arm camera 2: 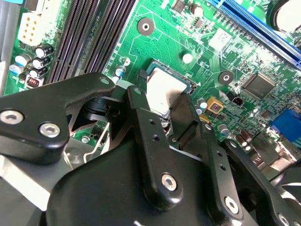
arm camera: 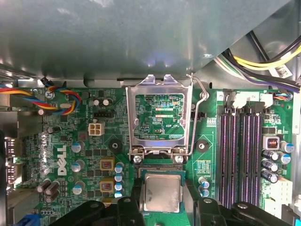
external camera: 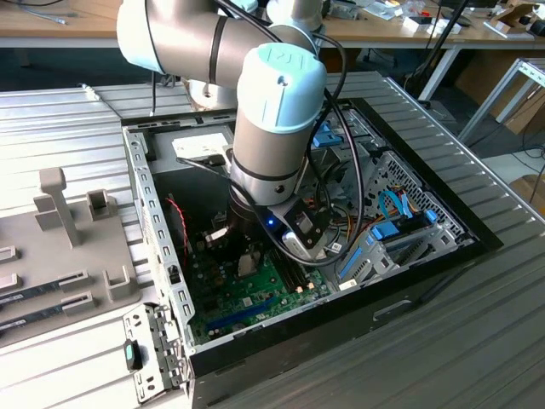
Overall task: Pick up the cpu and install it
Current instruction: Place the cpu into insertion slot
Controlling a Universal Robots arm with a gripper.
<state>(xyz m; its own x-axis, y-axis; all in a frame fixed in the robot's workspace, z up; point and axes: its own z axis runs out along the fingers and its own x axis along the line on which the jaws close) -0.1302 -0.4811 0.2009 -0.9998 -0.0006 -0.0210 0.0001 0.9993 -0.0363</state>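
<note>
One step appears complete: the cpu (arm camera: 162,192) is picked up and sits pinched between the fingers of the gripper (arm camera 2: 165,101), low over the motherboard (arm camera: 84,155) at the socket (arm camera: 160,169). Installation is not finished. The load plate (arm camera: 160,117) stands raised and the lever (arm camera: 200,113) is unlatched. Whether the chip touches the socket bed cannot be determined, as the fingers hide its edges. In the exterior view, the arm (external camera: 272,111) conceals the contact area inside the computer case (external camera: 162,247).

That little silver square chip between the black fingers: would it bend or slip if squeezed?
The cpu looks like a flat metal-topped plate, so probably stiff, not bendy. Its smooth, shiny top suggests it could slip. It seems thin and light, and the fingers flank its edges, so likely only a gentle squeeze suits it.
</note>
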